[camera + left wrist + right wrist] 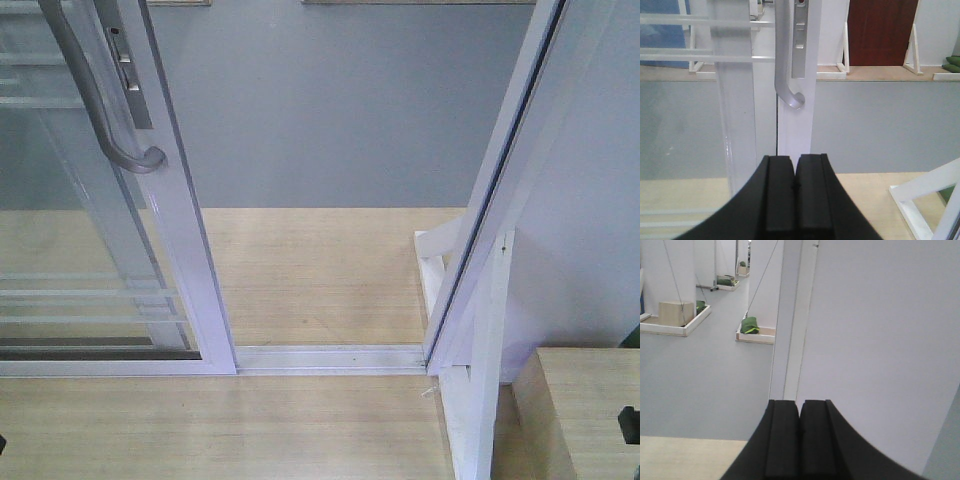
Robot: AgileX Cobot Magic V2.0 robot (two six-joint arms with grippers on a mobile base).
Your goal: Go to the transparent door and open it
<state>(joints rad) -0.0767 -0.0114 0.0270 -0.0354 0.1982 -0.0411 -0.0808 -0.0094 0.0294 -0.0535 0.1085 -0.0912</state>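
Note:
The transparent door (90,250) stands at the left of the front view, its white frame edge (185,230) slid away from the right-hand post (495,220). A wide gap lies between them over the floor track (330,357). The curved grey handle (95,95) with its lock plate (125,60) sits on the door's right stile. In the left wrist view my left gripper (795,158) is shut on nothing, just below the handle's lower end (792,99) and in line with the stile (795,130). My right gripper (800,403) is shut and empty, facing a white post (792,320).
A plain white panel (880,340) fills the right side. A wooden box (590,410) sits low on the right by the post's white brace (440,270). Beyond the opening lies grey floor (340,110). Farther off are a dark red door (882,30) and green bundles (750,325).

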